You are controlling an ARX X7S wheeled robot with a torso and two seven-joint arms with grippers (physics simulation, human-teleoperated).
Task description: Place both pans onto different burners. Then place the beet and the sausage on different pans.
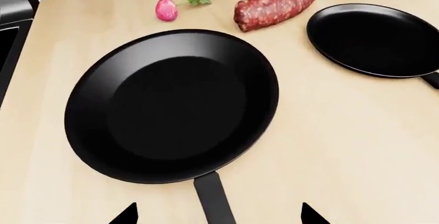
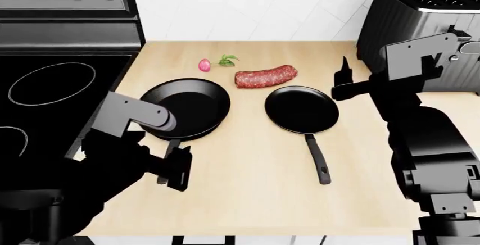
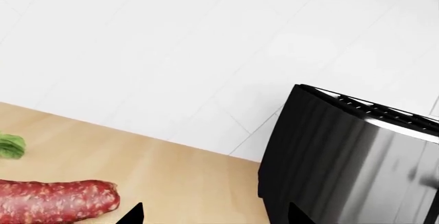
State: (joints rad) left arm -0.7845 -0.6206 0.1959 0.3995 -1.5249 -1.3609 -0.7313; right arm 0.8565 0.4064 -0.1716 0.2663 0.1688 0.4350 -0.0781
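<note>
larger pan [image 2: 186,107] flat on the wooden counter [image 2: 248,189], just right of the black glass cooktop [image 2: 45,104]; handle toward the near counter edge. smaller pan [image 2: 302,109] to the right of the larger pan, apart from it, also on the counter, long handle toward the near edge. sausage [image 2: 266,77] behind the gap between the two pans, lying on the wood, close to the smaller pan's far rim but not touching. beet [image 2: 204,65] behind the larger pan, left of the sausage, leaves toward the sausage. burners [image 2: 51,83] drawn as white rings on the cooktop, left of the larger pan, nothing on them. black toaster [image 2: 420,26] at the counter's back right, well beyond the smaller pan.

left gripper [image 1: 218,215] poised over the larger pan's handle [image 1: 214,198], fingers spread wide on either side of it, nothing gripped. right gripper [image 3: 214,215] raised above the counter to the right of the smaller pan, near the toaster, fingers parted and empty.
</note>
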